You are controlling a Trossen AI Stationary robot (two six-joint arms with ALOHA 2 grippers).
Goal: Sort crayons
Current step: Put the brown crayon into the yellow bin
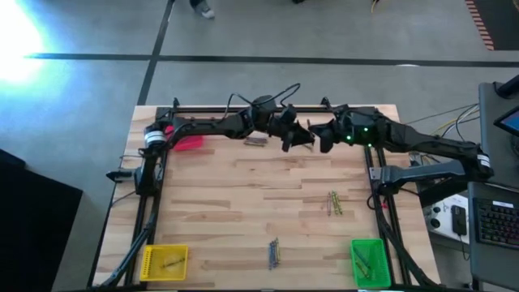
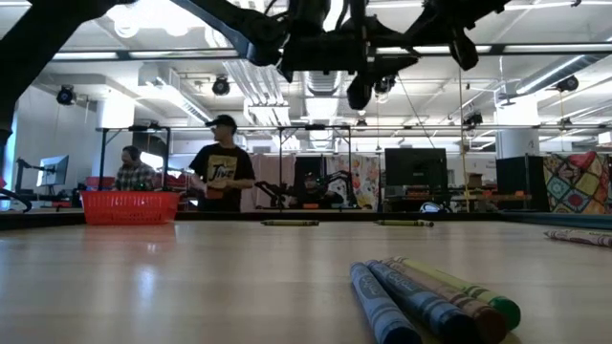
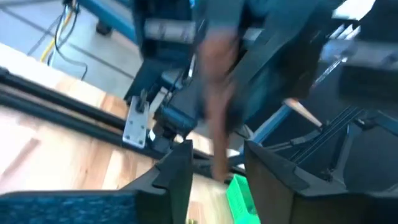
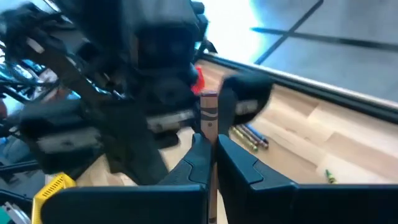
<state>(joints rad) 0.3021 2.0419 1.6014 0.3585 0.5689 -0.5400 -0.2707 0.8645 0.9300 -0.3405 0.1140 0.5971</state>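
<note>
Both arms meet above the far middle of the table. My right gripper is shut on a brown crayon, which lies across its fingertips in front of my left gripper. In the left wrist view the left gripper is open, its two fingers standing on either side of the blurred brown crayon with a gap showing. Loose crayons lie flat on the wood in small clusters at the far middle, right of centre and near the front edge. My right gripper pinches the brown crayon between its two fingers, on the part of the stick just behind its paper band. The crayon lies across the fingers, and its free end sticks out beside their tips. It is held high above the table, clear of everything.
A red bin stands at the far left, a yellow bin at the near left corner and a green bin at the near right corner. Black rails run along both table sides. People stand in the room beyond the far edge.
</note>
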